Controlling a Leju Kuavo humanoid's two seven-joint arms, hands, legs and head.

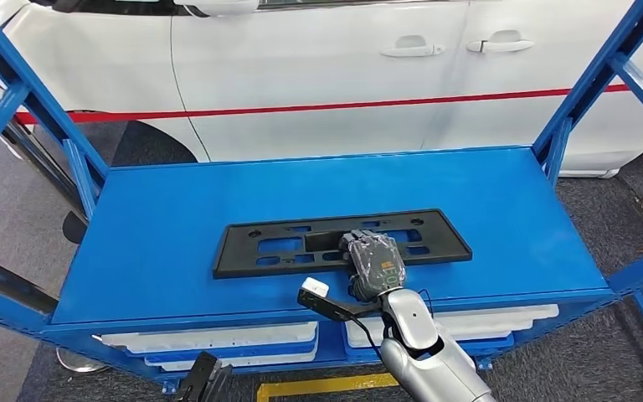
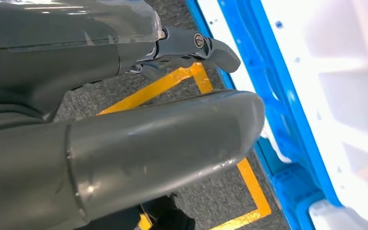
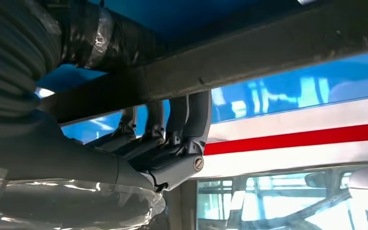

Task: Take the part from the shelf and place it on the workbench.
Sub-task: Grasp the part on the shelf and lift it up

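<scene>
The right arm was a smooth silver-grey shell in rounded segments, with a thin black cable looped beside its wrist and a black bracket carrying a small white block off one side. The right hand was dark grey under a clear glossy plastic wrap, with a green and orange marking on its back and a slotted silver screw at a finger pivot. The left hand had a thick, smooth grey thumb with fine scuffs, darker fingers with a matching slotted screw, and the same wrap.
</scene>
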